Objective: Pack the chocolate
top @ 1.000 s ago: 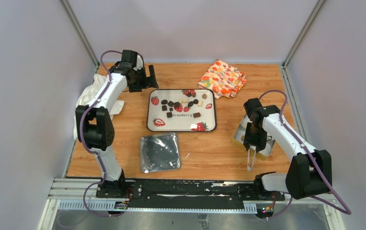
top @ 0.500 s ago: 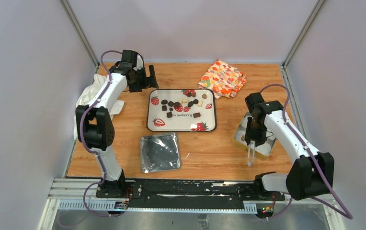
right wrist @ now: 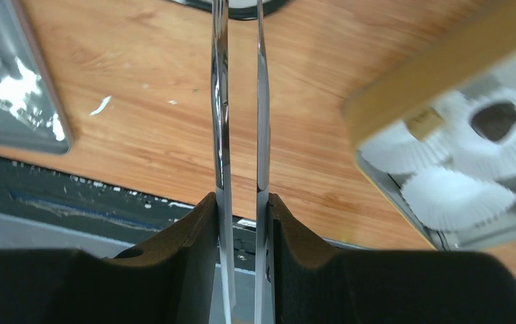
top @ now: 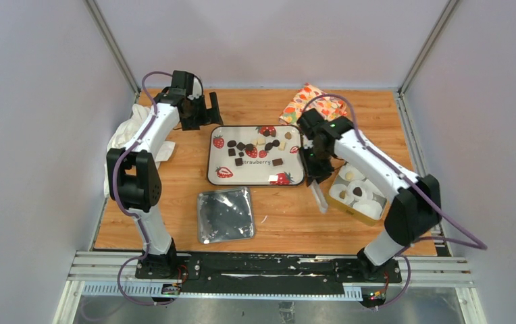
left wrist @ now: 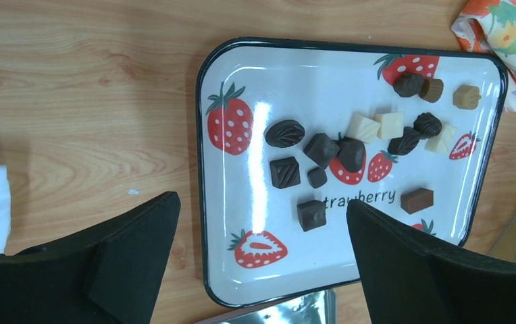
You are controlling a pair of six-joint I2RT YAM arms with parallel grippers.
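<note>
Top view, layout: the strawberry-printed tray (top: 252, 174), glossy white with a dark rim, lies mid-table. The loose chocolate (top: 255, 146) is bunched on its far half. A crinkled silver foil tray (top: 225, 214) lies nearer the bases. A gold-walled box (top: 351, 212) stands to the right of the printed tray, and one dark piece rests in a cup inside it.

Left wrist view only: I can sort the pieces by shape, as dark squares, ribbed leaf forms, cream blocks and two tan moulded pieces. The left gripper (left wrist: 262, 202) hangs above the tray's edge, fingers spread wide with nothing between them.

Right wrist view only: the right gripper (right wrist: 242, 202) is clamped on metal tweezers (right wrist: 240, 101). The polished blades run parallel with a thin gap, nothing held between them. The white pleated paper cups (right wrist: 454, 196) are blurred here.

Limits: the right arm covers part of the patterned cloth (top: 296, 104). The left arm overlaps a white cloth (top: 121, 140). The right wrist frame cuts off the tweezer tips
</note>
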